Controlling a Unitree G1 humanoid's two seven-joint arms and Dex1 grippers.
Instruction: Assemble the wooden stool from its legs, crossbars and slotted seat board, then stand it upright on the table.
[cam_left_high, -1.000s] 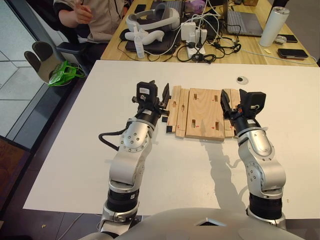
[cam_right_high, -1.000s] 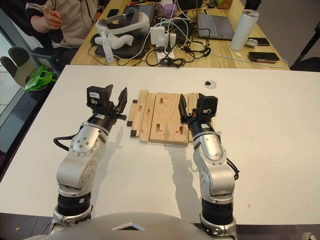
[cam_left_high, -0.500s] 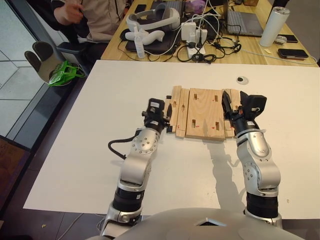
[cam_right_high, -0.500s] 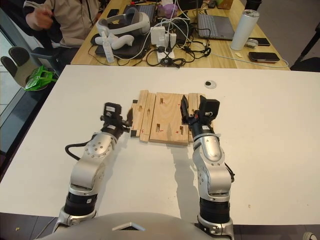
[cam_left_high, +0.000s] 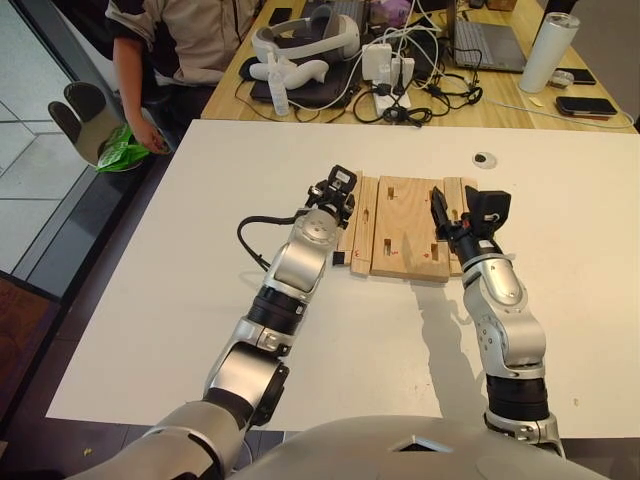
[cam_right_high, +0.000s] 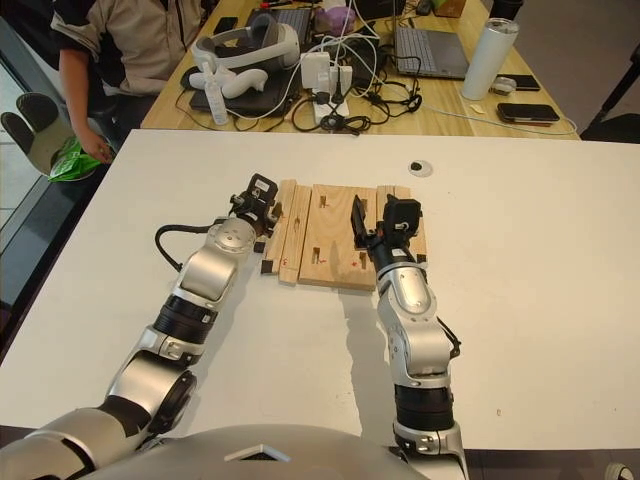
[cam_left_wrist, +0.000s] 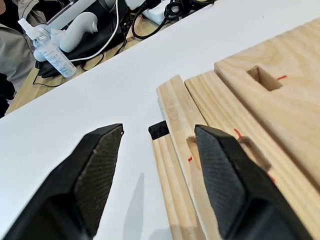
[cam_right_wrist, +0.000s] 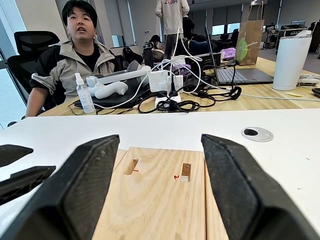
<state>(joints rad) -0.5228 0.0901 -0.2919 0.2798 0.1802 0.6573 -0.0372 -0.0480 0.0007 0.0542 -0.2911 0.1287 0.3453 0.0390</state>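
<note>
- On the left of the bench, the left claw hangs released, fingers straddling the outer wooden strip. Nothing looks assembled yet.
- Midway, the slotted seat board lies flat.
- Rightward, the right claw hovers released over it. The next move probably calls for clenching on a strip.

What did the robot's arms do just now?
The left tool reached forward to the wooden strips left of the seat board, open, gripping nothing. The right tool edged slightly inward over the board. The wood stayed flat and unmoved.
</note>
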